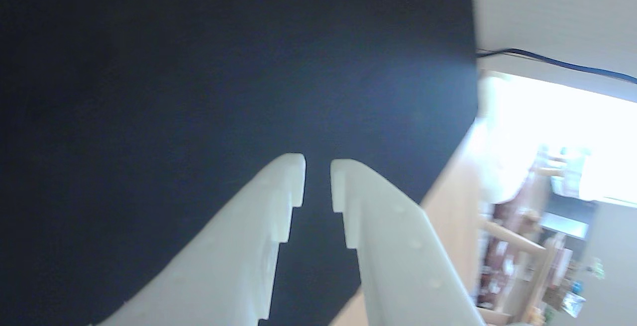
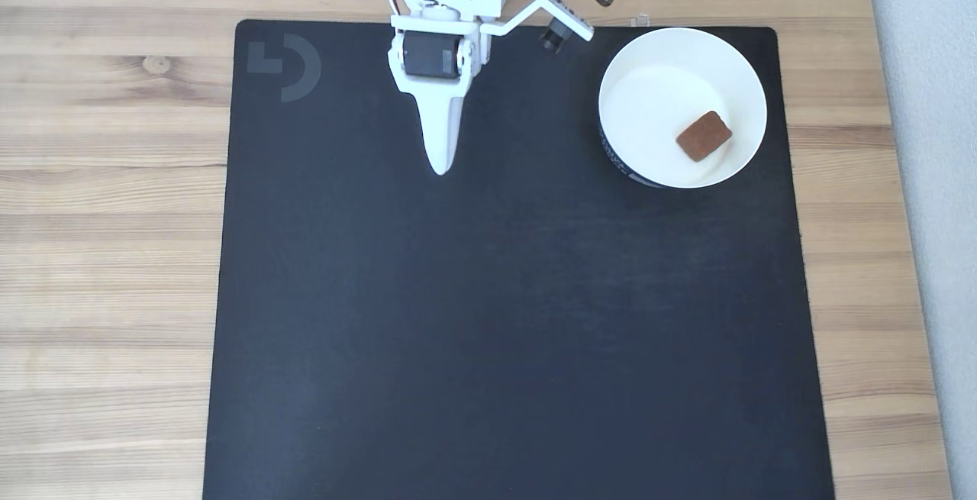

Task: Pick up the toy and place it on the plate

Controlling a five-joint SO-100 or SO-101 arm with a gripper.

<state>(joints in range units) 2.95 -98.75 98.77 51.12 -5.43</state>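
The toy (image 2: 704, 136) is seen lying in the plate (image 2: 656, 72) near the mat's (image 2: 488, 317) far right corner; the gripper (image 2: 440, 168) is held slightly parted, empty, well apart from both.

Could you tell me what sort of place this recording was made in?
Probably a home tabletop: a wooden table with a black mat, and the wrist view shows a bright window and cluttered shelves behind the claw.

Fixed view: evenly daylit, sharp, shadows faint.
Wrist view: soft blur throughout; window (image 1: 557, 132) at right blown out by glare.
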